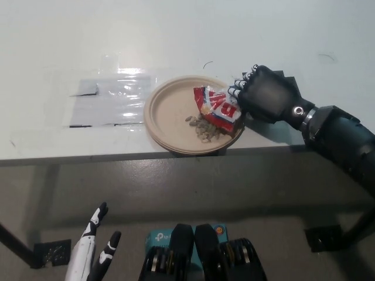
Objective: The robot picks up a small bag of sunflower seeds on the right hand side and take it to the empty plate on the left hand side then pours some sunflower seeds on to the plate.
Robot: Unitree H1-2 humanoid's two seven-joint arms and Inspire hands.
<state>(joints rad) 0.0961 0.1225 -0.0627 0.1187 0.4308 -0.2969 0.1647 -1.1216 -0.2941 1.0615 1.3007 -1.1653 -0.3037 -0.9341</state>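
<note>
Gripping seed bag point(217, 106) tipped over plate point(167, 111), right hand point(266, 93) fingers closed; seeds point(206, 127) on plate.

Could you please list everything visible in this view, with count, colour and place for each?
Table: one, white, fills the upper half.
Plate: one, tan, at the table's front edge.
Sunflower seeds: a small pile, pale, on the plate's right part.
Seed bag: one, red, white and blue, tilted over the plate's right side.
Clear plastic sheet: one, shiny, taped flat left of the plate.
Right hand: black, shut on the seed bag.
Left hand: white, open, resting at lower left below the table.
</note>
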